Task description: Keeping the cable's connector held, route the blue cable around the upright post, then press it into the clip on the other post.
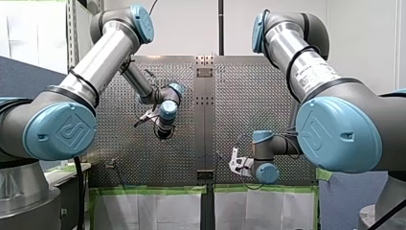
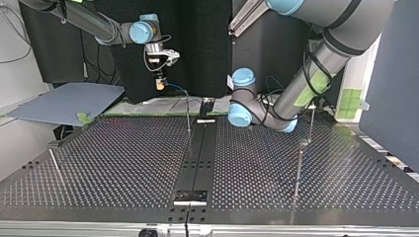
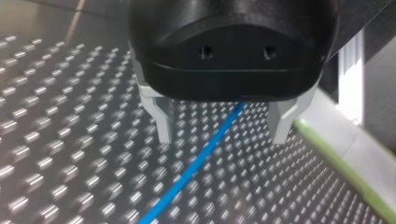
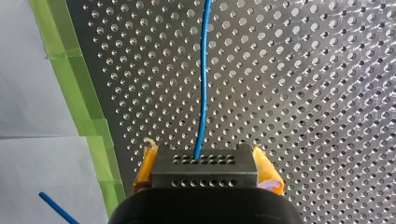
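As the right wrist view shows, my right gripper (image 4: 205, 163) is clamped by its yellow pads (image 4: 268, 171) on the connector (image 4: 204, 173), a grey rectangular metal block with rows of small holes. The thin, smooth blue cable (image 4: 203, 84) leaves its holed face and runs ahead over the perforated table (image 4: 303, 93). My left gripper (image 3: 222, 135) has its pale, angular fingers (image 3: 163, 123) apart, and the cable passes between them, clear of both.

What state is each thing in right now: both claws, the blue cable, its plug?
connector: clamped between yellow pads.
blue cable: leaves the connector; no other grip shows.
right gripper: shut on the connector.
left gripper: open, straddling the blue cable without touching it.
upright post: standing upright.
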Controlling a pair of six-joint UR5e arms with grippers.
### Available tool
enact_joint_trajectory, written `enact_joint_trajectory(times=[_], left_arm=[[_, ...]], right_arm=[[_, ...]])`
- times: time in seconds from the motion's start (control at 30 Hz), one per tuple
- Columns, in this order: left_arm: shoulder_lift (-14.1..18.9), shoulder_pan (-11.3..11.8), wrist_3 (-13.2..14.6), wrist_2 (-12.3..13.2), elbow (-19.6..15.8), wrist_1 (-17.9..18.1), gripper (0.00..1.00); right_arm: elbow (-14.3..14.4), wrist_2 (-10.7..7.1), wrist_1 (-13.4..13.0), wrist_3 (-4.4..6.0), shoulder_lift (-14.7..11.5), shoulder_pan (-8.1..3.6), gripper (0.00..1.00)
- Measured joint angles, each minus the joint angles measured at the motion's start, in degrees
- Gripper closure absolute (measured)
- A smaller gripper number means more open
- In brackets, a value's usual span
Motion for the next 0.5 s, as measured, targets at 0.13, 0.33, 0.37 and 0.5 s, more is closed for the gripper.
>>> enact_joint_trajectory(times=[0.13,0.33,0.37,0.5], left_arm=[[-1.3,-0.5,-0.9,0.6,0.0,-0.1,0.02],[-1.7,-0.7,-3.4,3.2,0.0,0.4,0.02],[-1.7,-0.7,-3.9,3.7,0.0,0.5,0.02],[-1.7,-0.9,-5.9,5.7,0.0,0.7,0.02]], right_arm=[[0.0,0.00,-0.1,0.00,0.0,-0.02,1.00],[0.0,0.00,-0.2,0.00,0.0,-0.03,1.00],[0.0,0.00,-0.1,0.00,0.0,-0.03,1.00],[0.0,0.00,-0.2,0.00,0.0,-0.03,1.00]])
